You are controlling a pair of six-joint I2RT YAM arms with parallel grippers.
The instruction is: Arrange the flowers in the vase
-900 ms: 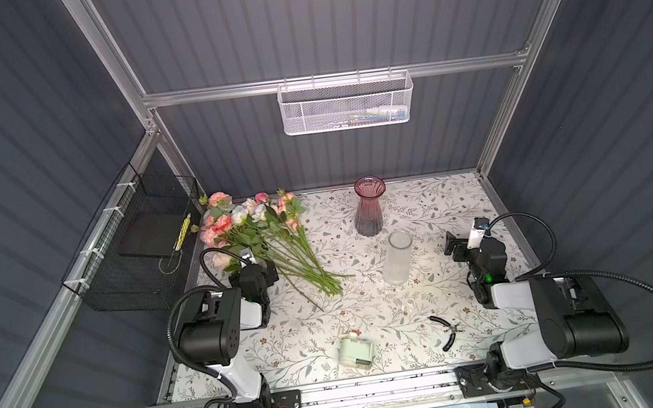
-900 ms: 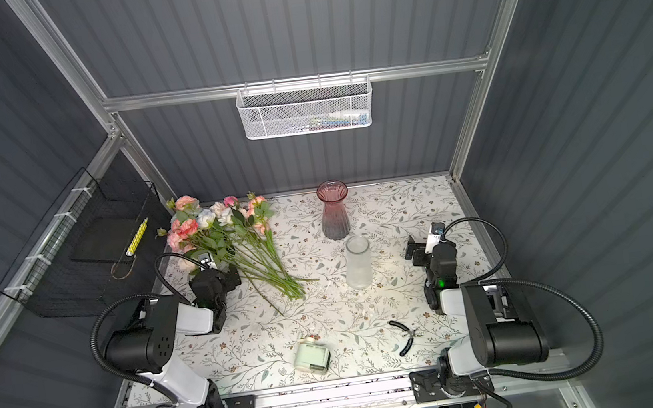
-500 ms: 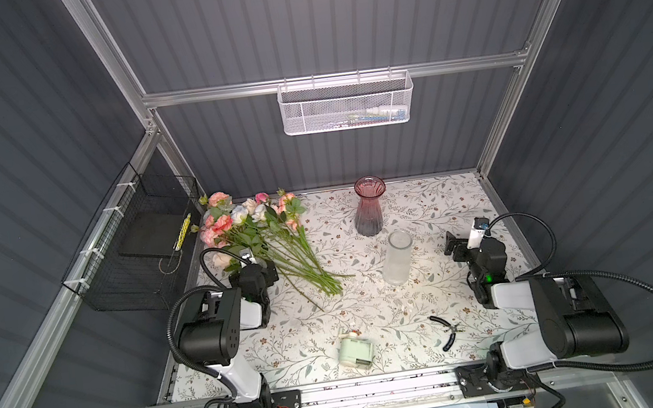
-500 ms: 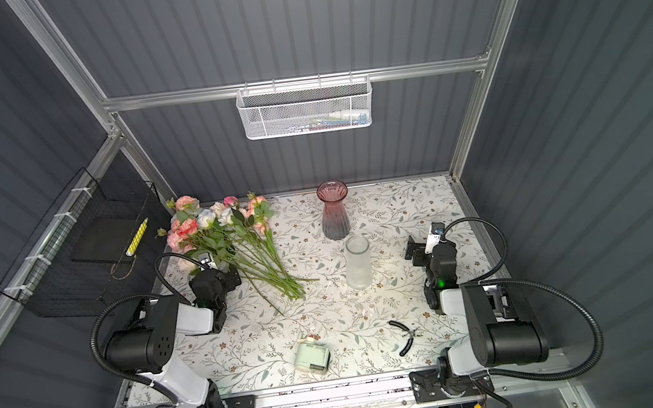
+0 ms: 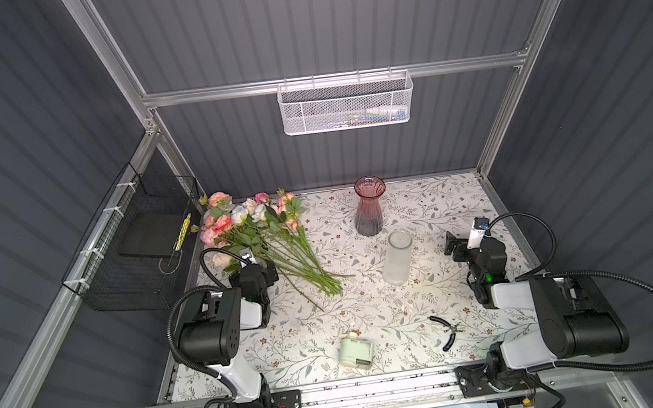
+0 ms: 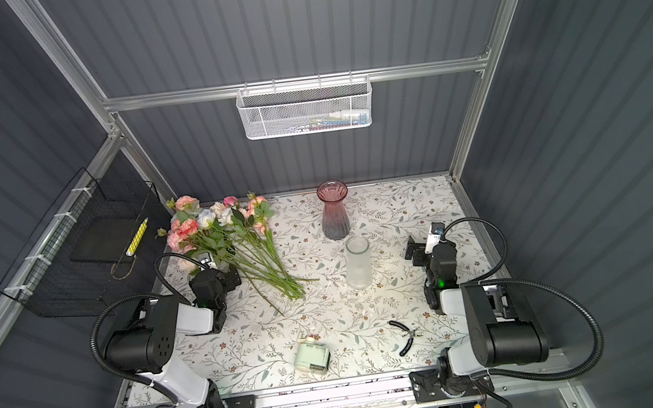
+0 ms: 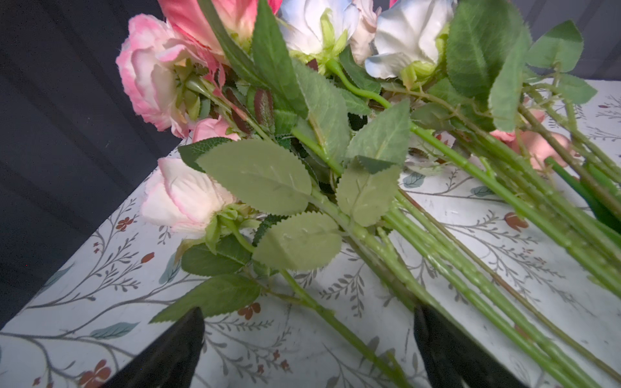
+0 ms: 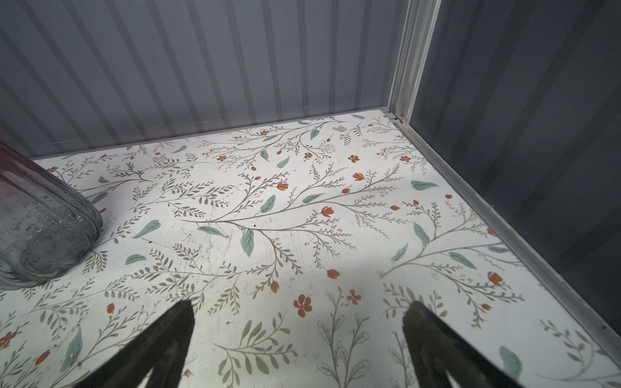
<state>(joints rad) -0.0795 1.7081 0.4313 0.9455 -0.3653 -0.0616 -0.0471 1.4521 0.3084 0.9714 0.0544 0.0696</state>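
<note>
Many flowers lie bunched in a top view, blooms upper left, stems slanting lower right. Left gripper and right gripper: jaws apart.

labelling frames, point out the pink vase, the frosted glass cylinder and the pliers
pink vase [image 5: 369,219], in a top view, ribbed body
frosted glass cylinder [image 5: 397,264], in a top view, side wall
pliers [image 5: 451,328], in a top view, pivot
</note>
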